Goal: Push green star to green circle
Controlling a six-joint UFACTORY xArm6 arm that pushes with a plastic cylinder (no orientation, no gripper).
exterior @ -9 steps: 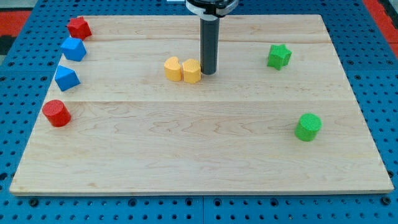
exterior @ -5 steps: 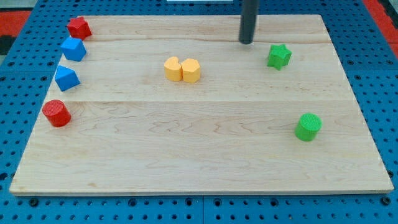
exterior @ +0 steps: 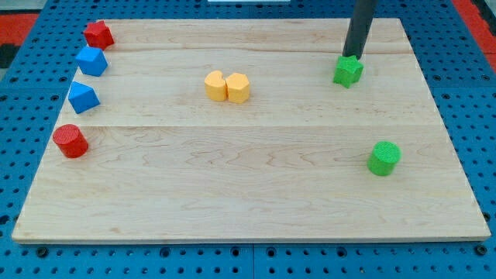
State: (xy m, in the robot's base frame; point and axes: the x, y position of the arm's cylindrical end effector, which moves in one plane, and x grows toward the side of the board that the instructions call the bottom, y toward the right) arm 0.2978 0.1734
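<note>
The green star (exterior: 348, 71) lies at the view's upper right of the wooden board (exterior: 248, 194). The green circle (exterior: 384, 158) lies lower down, toward the view's right edge, well apart from the star. My tip (exterior: 355, 56) is at the star's top edge, just above it in the view, touching or almost touching it. The dark rod rises from there out of the view's top.
Two yellow blocks (exterior: 227, 87) sit side by side near the board's middle top. Along the view's left edge lie a red star (exterior: 98, 35), two blue blocks (exterior: 91, 60) (exterior: 82, 97) and a red circle (exterior: 71, 141).
My tip moved from beside the yellow blocks to the right along the board's top and now stands at the green star's top edge. No block has visibly moved.
</note>
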